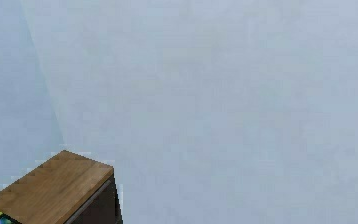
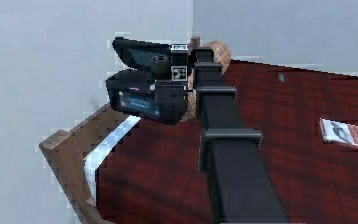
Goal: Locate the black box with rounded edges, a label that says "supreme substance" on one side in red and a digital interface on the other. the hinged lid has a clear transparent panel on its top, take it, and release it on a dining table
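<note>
Sideways, hand (image 2: 159, 90) at black box (image 2: 130, 88), red bed (image 2: 287, 115); hold unclear. Ahead, wooden table (image 1: 57, 185).

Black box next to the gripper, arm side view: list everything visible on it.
The black box is dark, plastic-looking, with rounded corners and a small pale and reddish mark on its near side. A flatter dark part, seemingly the lid, tilts up above the body. It is right beside the gripper, at the corner of the red-covered bed, wall behind it. Whether it rests on the bed or the gripper holds it cannot be told.
</note>
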{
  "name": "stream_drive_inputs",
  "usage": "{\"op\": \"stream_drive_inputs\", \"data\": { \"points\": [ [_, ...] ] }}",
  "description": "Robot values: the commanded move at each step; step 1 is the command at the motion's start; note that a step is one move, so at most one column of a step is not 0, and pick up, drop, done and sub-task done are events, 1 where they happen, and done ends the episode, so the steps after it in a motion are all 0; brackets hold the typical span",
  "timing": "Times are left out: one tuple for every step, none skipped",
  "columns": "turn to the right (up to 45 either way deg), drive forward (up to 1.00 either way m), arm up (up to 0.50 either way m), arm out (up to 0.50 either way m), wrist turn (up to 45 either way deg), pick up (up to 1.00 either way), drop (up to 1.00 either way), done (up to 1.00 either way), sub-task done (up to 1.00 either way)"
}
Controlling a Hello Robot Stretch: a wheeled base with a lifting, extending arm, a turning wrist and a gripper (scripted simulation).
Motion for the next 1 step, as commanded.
{"op": "stream_drive_inputs", "data": {
  "points": [
    [0.0,0.00,0.00,0.00,-45.0,0.00,0.00,0.00,0.00]
  ]
}}
